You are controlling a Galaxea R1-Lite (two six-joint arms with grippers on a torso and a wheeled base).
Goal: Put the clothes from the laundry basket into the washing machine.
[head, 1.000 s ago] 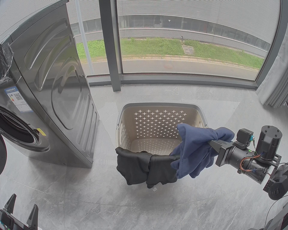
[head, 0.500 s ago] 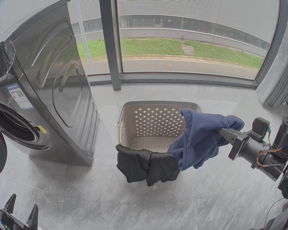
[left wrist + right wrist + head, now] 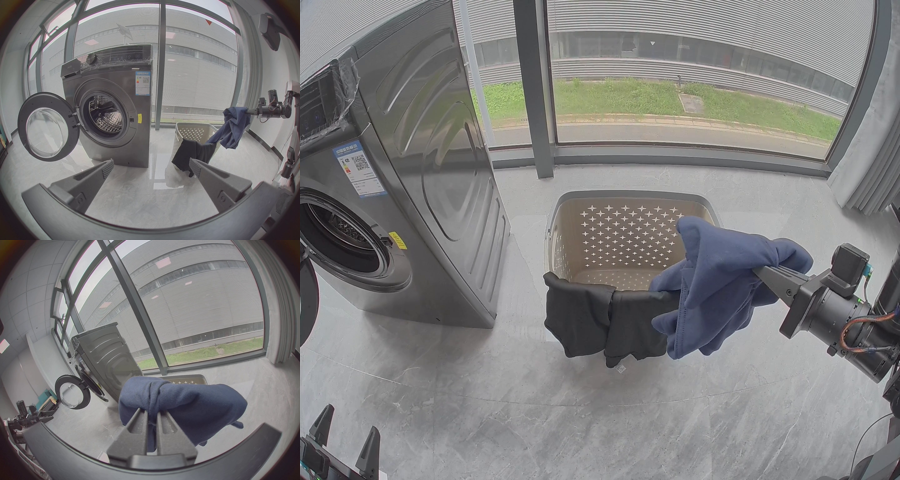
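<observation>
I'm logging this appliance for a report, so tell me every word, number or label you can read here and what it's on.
Nothing is legible.
Blue-and-white label on the washing machine front: print too small.
Yellow sticker on the same front: too small.
Control panel markings: blurred.
White tag under the black garment: too small.

Head view: high up, tilted down at the floor (image 3: 550, 406), with the basket (image 3: 625, 195) straight ahead and the washing machine (image 3: 437, 162) to its left.
Left wrist view: low near the floor, well back, facing the washing machine's open front.
Right wrist view: raised, close behind the blue garment (image 3: 187, 405), facing the window (image 3: 200, 308).
Shared: washing machine and basket appear in all three.
</observation>
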